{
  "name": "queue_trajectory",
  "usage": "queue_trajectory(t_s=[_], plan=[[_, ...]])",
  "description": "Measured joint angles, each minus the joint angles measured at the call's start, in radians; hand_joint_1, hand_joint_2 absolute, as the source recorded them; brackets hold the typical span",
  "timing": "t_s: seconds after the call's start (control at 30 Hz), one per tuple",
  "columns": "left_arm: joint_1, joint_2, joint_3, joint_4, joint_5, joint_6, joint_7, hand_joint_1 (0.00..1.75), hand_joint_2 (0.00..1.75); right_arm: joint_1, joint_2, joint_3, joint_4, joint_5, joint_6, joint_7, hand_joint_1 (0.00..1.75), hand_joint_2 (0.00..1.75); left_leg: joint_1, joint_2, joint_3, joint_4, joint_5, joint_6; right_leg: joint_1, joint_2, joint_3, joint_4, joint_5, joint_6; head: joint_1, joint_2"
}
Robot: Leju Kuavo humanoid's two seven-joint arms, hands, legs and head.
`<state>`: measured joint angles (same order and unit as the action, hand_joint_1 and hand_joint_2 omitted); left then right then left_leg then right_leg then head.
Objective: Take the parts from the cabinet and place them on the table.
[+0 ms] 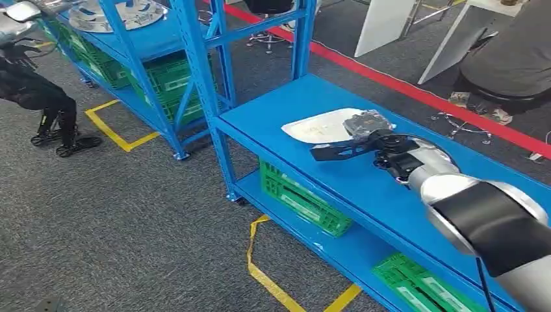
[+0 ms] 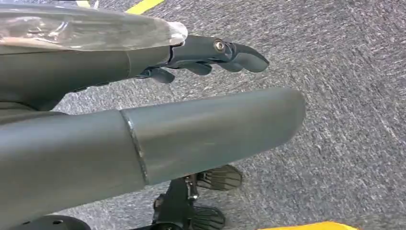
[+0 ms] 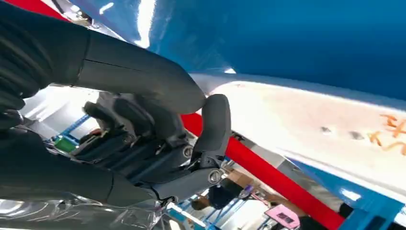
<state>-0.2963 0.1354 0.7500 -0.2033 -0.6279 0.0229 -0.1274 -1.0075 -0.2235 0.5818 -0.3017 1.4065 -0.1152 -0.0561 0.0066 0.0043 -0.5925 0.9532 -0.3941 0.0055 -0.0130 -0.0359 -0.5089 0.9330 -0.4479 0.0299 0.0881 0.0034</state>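
The flat white moulded plastic part [image 1: 323,125] lies on the top shelf of the near blue metal shelving rack [image 1: 364,188], and the right hand [image 1: 364,144] reaches over its near end with dark fingers stretched out along it. The right wrist view adds what the head view hides: the thick grey thumb [image 3: 139,72] sits above the part's pale edge [image 3: 306,120] while the darker fingers [image 3: 143,143] curl beneath, though whether they truly clamp it I cannot tell. The left wrist view shows the left hand [image 2: 206,52] hanging over grey carpet, fingers loosely extended and holding nothing. From the head view: two blue racks, the farther one [image 1: 140,45] carrying a shiny silver round part [image 1: 117,14]; at least four green slatted crates [image 1: 305,198] on the lower shelves; one person seated [image 1: 513,58] beyond the red barrier tape [image 1: 403,88].
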Motion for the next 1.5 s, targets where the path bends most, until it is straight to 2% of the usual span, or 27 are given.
queue_trajectory(t_s=[0.23, 0.63, 0.7, 1.0, 1.5], plan=[[0.001, 0.000, 0.000, 0.000, 0.000, 0.001, 0.000, 0.00, 0.00, 0.000, -0.014, 0.000, 0.007, 0.000, 0.031, 0.015, 1.75, 1.75, 0.000, 0.000, 0.000, 0.000, 0.000, 0.000, 0.000, 0.000, 0.000, 0.000, 0.000, 0.000, 0.000, 0.000], [0.001, 0.002, 0.000, 0.000, -0.001, 0.001, 0.000, 0.00, 0.00, 0.000, -0.042, 0.000, 0.011, -0.002, 0.035, 0.022, 1.75, 1.75, 0.000, 0.000, 0.000, 0.000, 0.000, 0.000, 0.000, 0.001, 0.000, 0.000, 0.000, 0.000, 0.000, 0.000], [0.001, 0.003, 0.000, 0.000, -0.001, 0.001, 0.000, 0.00, 0.00, 0.000, -0.047, 0.000, 0.014, -0.005, 0.035, 0.022, 0.00, 1.75, 0.000, 0.000, 0.000, 0.000, 0.000, 0.000, 0.000, 0.001, 0.000, 0.000, 0.000, 0.000, 0.000, 0.000], [0.004, 0.004, 0.000, 0.000, -0.002, 0.002, 0.000, 0.00, 0.00, -0.001, -0.056, -0.015, 0.014, -0.037, -0.031, 0.011, 0.00, 1.75, 0.000, 0.000, 0.000, 0.000, 0.000, 0.000, 0.000, 0.001, 0.000, 0.000, 0.000, 0.000, 0.000, 0.000], [0.005, 0.005, 0.000, 0.000, -0.004, 0.003, 0.000, 0.00, 0.00, -0.005, -0.064, -0.037, 0.014, -0.046, -0.053, -0.007, 0.00, 1.75, 0.000, 0.000, 0.000, 0.000, 0.000, 0.000, 0.000, 0.001, 0.000, 0.000, 0.000, 0.000, 0.000, 0.000]])
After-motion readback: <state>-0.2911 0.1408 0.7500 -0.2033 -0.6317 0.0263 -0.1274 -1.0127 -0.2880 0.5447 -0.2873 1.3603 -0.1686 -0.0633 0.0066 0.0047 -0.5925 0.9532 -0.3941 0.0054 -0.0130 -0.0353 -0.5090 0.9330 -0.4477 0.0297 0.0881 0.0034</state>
